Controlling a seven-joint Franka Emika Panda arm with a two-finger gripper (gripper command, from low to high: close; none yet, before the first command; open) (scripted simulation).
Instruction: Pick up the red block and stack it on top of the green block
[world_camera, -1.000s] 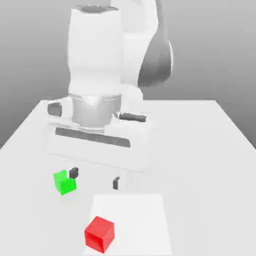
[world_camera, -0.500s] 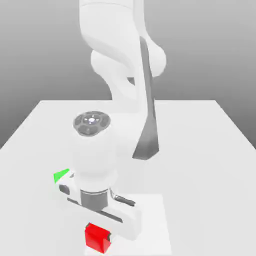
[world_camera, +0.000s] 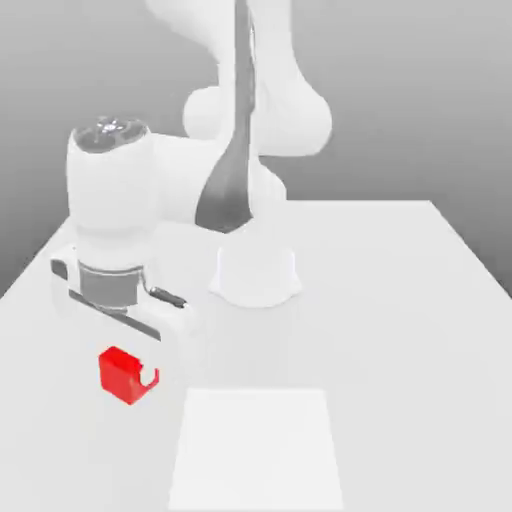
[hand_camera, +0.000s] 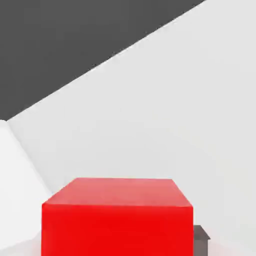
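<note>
On the exterior view's left, the white arm (world_camera: 110, 215) hangs over the pale surface (world_camera: 400, 300), its wrist block low and its jaws (world_camera: 130, 377) pointing downward. To the right of the arm's wrist, the arm's round white base (world_camera: 254, 275) stands on the surface, and nearer the front lies a lighter square patch (world_camera: 255, 448).

The red block (world_camera: 124, 373) sits between the jaws at the left side of the surface, tilted a little so one corner faces forward; being a cube, it has no long axis. A dark finger (world_camera: 152, 378) touches its right face. In the hand view the red block (hand_camera: 117, 217) is seen square on, with a grey fingertip (hand_camera: 201, 239) against its side.

The jaws are closed narrowly on the red block, gripping it.
</note>
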